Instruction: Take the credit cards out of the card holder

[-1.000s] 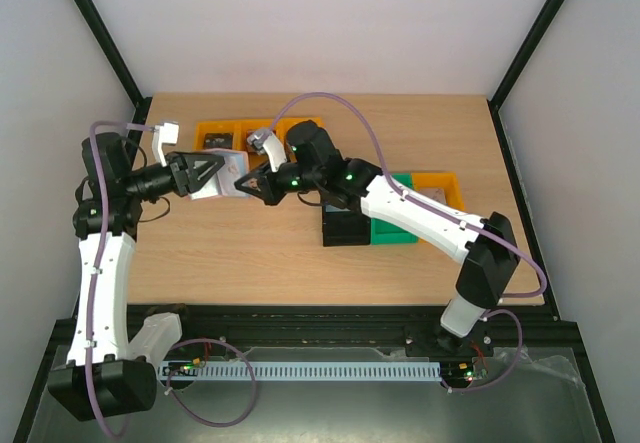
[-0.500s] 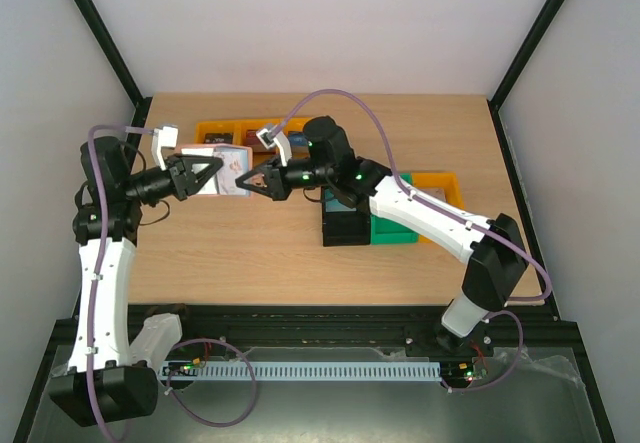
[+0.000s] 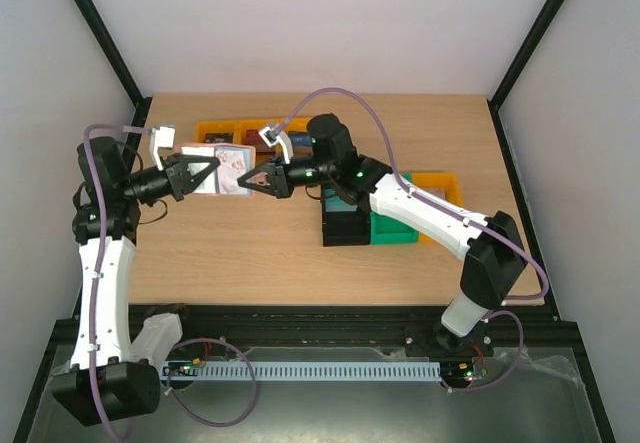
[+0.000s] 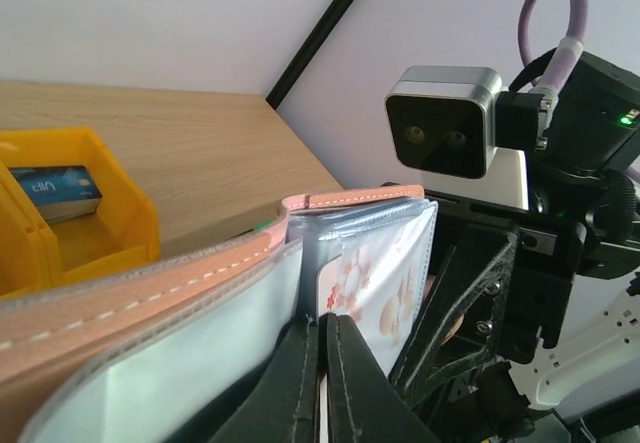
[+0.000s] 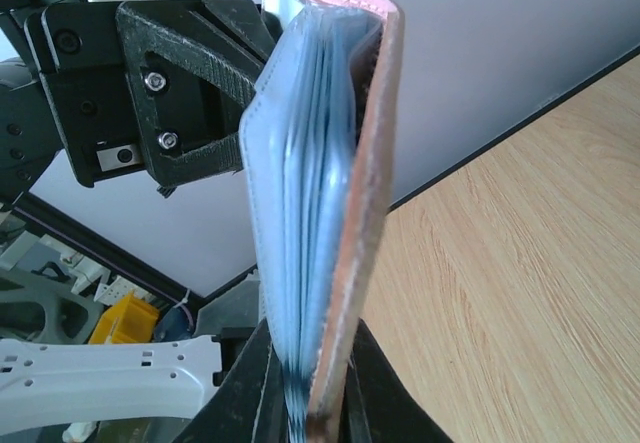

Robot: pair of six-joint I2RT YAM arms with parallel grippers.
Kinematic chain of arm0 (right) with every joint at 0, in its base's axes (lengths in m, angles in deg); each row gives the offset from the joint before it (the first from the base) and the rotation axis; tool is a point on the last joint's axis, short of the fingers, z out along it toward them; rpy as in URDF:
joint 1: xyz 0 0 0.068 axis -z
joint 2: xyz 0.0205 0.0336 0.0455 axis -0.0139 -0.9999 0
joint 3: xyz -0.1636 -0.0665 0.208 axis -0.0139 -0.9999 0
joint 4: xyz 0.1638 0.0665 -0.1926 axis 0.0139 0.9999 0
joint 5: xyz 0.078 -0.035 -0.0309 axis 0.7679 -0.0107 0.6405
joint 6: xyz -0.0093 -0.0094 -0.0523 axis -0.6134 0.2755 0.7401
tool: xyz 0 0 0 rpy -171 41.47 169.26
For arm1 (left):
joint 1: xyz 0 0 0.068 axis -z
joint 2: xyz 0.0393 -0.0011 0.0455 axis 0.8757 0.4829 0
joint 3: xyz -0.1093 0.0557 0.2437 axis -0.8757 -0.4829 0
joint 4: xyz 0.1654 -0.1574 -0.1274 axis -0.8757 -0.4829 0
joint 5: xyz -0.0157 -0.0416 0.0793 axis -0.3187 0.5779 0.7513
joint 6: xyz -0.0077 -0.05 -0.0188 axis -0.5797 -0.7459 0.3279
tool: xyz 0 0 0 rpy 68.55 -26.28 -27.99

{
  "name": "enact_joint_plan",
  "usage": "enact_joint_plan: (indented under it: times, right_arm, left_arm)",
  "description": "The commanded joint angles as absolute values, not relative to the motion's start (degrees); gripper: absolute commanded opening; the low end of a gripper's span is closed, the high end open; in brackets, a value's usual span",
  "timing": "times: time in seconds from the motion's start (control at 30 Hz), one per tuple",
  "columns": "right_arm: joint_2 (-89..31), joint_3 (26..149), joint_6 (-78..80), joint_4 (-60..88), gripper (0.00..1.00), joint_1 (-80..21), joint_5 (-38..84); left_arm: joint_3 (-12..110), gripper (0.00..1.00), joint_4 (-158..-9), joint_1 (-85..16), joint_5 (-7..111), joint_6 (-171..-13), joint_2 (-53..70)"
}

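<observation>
Card holder hangs open above the table, upper left of the top view, left gripper pinching one inner sleeve, right gripper clamped on its leather edge

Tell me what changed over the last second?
The left gripper closed its fingers on a leaf inside the card holder, which stayed in about the same place in the overhead view. The right gripper kept its pinch on the holder's other edge. The bins stayed put.
</observation>
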State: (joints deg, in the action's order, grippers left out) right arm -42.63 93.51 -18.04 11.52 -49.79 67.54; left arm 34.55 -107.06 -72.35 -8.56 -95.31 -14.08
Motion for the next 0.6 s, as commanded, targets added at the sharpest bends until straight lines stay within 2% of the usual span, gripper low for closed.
enact_joint_plan:
  times: [0.0, 0.27, 0.57]
  right_arm:
    - [-41.2, 91.9, -17.9, 0.9, 0.12, -50.1, 71.5]
    - [-38.9, 88.5, -18.4, -1.8, 0.23, -48.6, 73.4]
    - [-37.8, 88.1, -18.0, -1.4, 0.27, -47.5, 74.1]
  left_arm:
    - [33.3, 0.02, -107.4, -71.5, -13.6, -96.9, -14.3]
    - [33.1, 0.02, -107.0, -72.6, -11.2, -98.1, -14.2]
    - [33.4, 0.02, -107.5, -72.8, -13.1, -97.3, -14.2]
